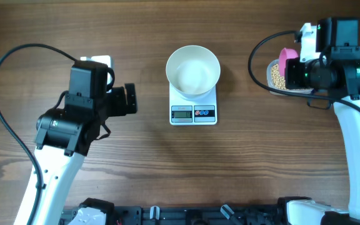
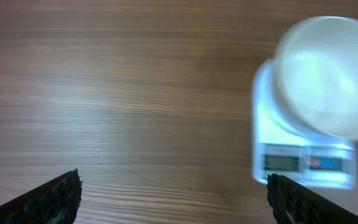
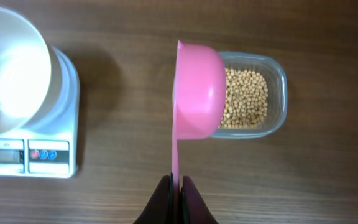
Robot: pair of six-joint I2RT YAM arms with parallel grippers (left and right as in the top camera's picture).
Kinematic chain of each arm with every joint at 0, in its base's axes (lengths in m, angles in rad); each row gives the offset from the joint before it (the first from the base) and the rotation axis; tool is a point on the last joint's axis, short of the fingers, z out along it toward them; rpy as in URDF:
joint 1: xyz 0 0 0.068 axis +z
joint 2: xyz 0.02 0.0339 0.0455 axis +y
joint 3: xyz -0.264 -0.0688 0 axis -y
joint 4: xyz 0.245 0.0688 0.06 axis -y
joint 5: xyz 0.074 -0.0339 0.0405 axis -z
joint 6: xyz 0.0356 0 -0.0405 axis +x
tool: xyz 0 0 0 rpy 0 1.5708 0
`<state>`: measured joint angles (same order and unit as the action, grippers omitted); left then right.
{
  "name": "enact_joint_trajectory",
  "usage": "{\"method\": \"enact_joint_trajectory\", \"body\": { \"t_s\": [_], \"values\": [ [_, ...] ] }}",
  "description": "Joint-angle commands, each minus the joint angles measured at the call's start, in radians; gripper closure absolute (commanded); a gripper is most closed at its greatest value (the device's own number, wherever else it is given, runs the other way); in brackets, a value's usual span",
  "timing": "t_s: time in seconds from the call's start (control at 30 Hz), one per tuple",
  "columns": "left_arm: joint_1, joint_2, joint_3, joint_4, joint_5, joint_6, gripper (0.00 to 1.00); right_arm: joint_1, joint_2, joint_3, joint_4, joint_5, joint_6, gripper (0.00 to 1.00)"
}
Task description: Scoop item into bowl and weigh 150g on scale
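While the right fingers (image 3: 194,205) stand pressed together on the thin handle of a pink scoop (image 3: 197,90), the scoop is turned up on its edge. Its rounded back faces a clear container (image 3: 279,78) and its open side faces away, so its inside does not show. In the right wrist view the cup overlaps the container's near end, and whether it touches the plastic I cannot tell. Beans (image 3: 247,99) lie in a loose tan layer across the container's bottom.

Well apart from them on the wooden desk (image 3: 135,56) sits the scale (image 3: 61,149). The white bowl (image 3: 11,68) rests on its platform, its inside showing plain white. The grey display and dark button panel stay uncovered at the front edge.

On the other side of the scale, the left fingers (image 2: 51,199) are spread wide with nothing between them. They hang above bare wood, with bowl and scale off to one side.
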<state>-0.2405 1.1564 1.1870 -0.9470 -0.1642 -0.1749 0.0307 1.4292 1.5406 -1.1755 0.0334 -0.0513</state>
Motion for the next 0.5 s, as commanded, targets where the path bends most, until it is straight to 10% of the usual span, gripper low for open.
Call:
{"method": "enact_joint_trajectory", "body": {
  "t_s": [0.0,0.47],
  "values": [
    [-0.002,0.042,0.007,0.0,-0.17,0.018,0.0,-0.002,0.007,0.009,-0.039,-0.012,-0.08,0.96],
    [-0.002,0.068,0.007,-0.001,-0.166,0.011,0.0,-0.002,0.007,0.009,-0.004,-0.011,-0.112,0.96]
  ]
}}
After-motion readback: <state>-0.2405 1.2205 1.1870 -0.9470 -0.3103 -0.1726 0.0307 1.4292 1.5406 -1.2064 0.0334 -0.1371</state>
